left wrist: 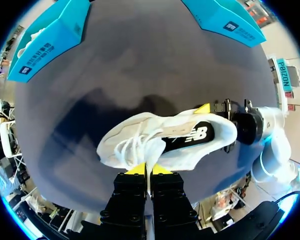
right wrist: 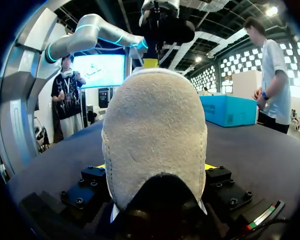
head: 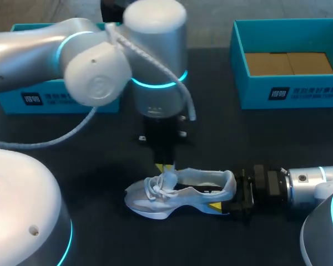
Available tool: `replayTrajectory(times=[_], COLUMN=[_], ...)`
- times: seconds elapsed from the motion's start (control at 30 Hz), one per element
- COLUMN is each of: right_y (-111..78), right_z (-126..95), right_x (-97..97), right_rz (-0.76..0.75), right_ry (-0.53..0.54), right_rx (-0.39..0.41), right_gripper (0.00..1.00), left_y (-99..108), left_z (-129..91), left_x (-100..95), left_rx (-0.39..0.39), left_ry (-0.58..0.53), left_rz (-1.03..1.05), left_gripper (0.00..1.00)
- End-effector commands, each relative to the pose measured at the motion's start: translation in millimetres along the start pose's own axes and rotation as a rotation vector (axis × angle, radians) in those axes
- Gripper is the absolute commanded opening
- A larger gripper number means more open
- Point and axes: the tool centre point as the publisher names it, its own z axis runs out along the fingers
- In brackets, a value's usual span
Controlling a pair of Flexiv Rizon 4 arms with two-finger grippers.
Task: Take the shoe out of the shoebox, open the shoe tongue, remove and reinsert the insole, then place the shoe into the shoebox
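Note:
A white sneaker (head: pixel 180 194) stands upright on the dark table, toe to the left. My left gripper (head: pixel 165 166) comes straight down over the laces. In the left wrist view it (left wrist: pixel 149 169) is shut on the white tongue (left wrist: pixel 151 150), a strip of which shows between its yellow tips. My right gripper (head: pixel 231 197) comes in from the right and holds the heel from both sides. The pale heel (right wrist: pixel 155 125) fills the right wrist view between that gripper's fingers. One yellow fingertip (left wrist: pixel 202 108) of the right gripper shows at the heel in the left wrist view.
An open teal shoebox (head: pixel 288 88) with brown cardboard inside stands at the back right. A second teal box (head: pixel 28 97) sits at the back left, partly behind my left arm. My left arm's cable loops over the table's left side.

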Motion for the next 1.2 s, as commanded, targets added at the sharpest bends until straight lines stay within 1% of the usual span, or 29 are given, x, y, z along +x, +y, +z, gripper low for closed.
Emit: replayTrajectory(times=[0.03,0.2,0.3,0.47,0.67,0.87,1.1,1.13,1.17,1.2], right_y=[0.1,0.1,0.1,0.1,0.1,0.1,0.1,0.1,0.1,0.1], right_z=[0.9,0.9,0.9,0.9,0.9,0.9,0.9,0.9,0.9,0.9], right_x=[2.0,2.0,2.0,2.0,2.0,2.0,2.0,2.0,2.0,2.0], right_rz=[0.0,0.0,0.0,0.0,0.0,0.0,0.0,0.0,0.0,0.0], right_ry=[-0.005,-0.005,-0.005,-0.005,-0.005,-0.005,-0.005,-0.005,-0.005,-0.005], right_rx=[0.003,0.003,0.003,0.003,0.003,0.003,0.003,0.003,0.003,0.003], right_gripper=[0.0,0.0,0.0,0.0,0.0,0.0,0.0,0.0,0.0,0.0], left_y=[7.7,8.2,8.1,7.7,8.8,9.0,7.1,7.1,7.1,7.2], left_z=[3.1,12.9,18.1,33.8,48.5,68.1,75.6,75.5,75.1,73.0], left_x=[-39.9,-53.5,-60.5,-70.5,-77.1,-82.9,-91.2,-92.5,-93.4,-95.3], left_rx=[0.0,-0.04,-0.051,-0.06,-0.066,-0.067,-0.058,-0.059,-0.059,-0.059], left_ry=[0.209,0.246,0.267,0.303,0.341,0.339,0.335,0.339,0.34,0.347], left_rz=[-0.004,-0.013,-0.018,-0.027,-0.011,-0.003,-0.009,-0.008,-0.008,-0.006], left_gripper=[0.0,0.0,0.0,0.0,0.0,0.0,0.0,0.05,0.13,0.28])
